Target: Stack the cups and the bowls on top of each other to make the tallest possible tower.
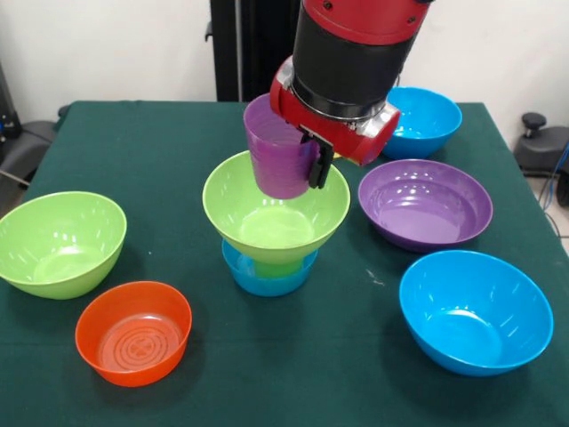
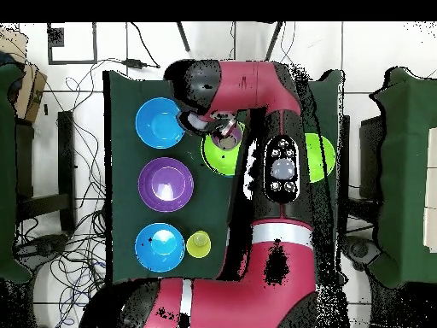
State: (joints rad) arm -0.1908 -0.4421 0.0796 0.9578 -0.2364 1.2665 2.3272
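Note:
My gripper (image 1: 289, 153) is shut on the purple cup (image 1: 277, 147), one black finger (image 1: 320, 165) showing on its side. The cup hangs, slightly tilted, over the mouth of a lime green bowl (image 1: 276, 213). That bowl rests on the green cup (image 1: 277, 264), which stands in the small blue bowl (image 1: 267, 277). The purple cup does not touch the bowl. In the overhead view the gripper (image 2: 224, 132) covers part of the green bowl (image 2: 220, 158). The yellow cup (image 2: 199, 244) shows clearly only there.
A second lime green bowl (image 1: 60, 242) and the orange bowl (image 1: 133, 332) sit at the left. The wide purple bowl (image 1: 425, 203), a blue bowl (image 1: 475, 311) in front and another blue bowl (image 1: 422, 120) behind sit at the right.

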